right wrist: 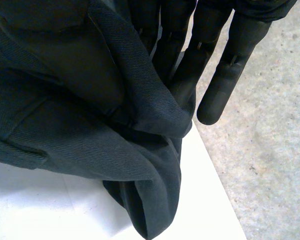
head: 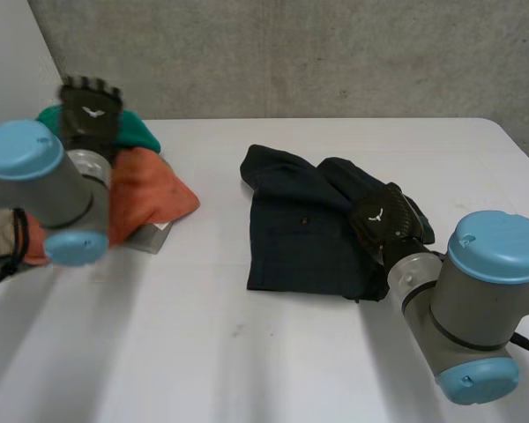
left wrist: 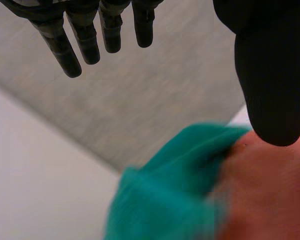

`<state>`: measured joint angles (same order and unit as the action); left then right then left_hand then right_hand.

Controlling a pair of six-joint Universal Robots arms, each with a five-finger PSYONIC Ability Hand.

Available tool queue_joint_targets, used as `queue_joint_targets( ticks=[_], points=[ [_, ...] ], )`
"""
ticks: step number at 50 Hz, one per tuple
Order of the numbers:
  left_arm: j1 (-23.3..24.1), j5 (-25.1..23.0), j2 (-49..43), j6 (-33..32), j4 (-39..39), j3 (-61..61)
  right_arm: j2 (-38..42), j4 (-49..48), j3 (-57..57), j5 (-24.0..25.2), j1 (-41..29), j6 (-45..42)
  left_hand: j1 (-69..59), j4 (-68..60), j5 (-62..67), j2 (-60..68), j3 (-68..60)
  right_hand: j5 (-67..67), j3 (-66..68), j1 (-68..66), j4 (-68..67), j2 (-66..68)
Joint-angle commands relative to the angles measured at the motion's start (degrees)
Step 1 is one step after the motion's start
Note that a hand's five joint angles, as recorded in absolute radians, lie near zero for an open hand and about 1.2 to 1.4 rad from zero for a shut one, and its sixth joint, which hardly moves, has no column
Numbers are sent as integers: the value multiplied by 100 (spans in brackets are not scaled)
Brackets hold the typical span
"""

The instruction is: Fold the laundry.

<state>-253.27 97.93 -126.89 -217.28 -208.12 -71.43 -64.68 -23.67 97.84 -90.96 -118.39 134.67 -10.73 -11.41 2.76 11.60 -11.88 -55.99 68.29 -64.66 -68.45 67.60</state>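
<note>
Left robot hand [head: 90, 110] hangs spread and empty over the green cloth [head: 141, 132] at the bench's [head: 247, 352] 10 o'clock. Right robot hand [head: 383, 220] grips the dark cloth's [head: 300, 238] 3 o'clock edge.

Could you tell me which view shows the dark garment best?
The head view: almost the whole dark garment, on the table. The right wrist view gives a fold at the right hand; the left wrist view, other cloths.
</note>
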Motion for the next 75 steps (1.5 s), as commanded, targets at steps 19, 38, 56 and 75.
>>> queue_joint_targets(
  ticks=[19, 38, 56, 75],
  points=[
    [-574, -601, -1988, -754, 1151, 1885, 8, 55, 60, 26, 17, -11, -1357, -1289, 1153, 1269, -1241, -1401, 1171, -1534, -1155, 1240],
    [-1015, 552, -1603, -1388, 843, 1827, -9, 55, 25, 17, 9, -11, -874, -806, 670, 786, -758, -1401, 1171, -1534, -1155, 1240],
    [215, 403, 1244, 228, 1036, -634, -985, 687, -230, 35, -9, 41, 73, 141, -276, -160, 188, -1401, 1171, -1534, -1155, 1240],
    [2422, -406, 1149, 2260, 1054, -2375, -1231, 1373, -608, 377, -44, 481, -33, 35, -171, -55, 83, 1268, -1498, 1135, 1515, -1430]
  ],
)
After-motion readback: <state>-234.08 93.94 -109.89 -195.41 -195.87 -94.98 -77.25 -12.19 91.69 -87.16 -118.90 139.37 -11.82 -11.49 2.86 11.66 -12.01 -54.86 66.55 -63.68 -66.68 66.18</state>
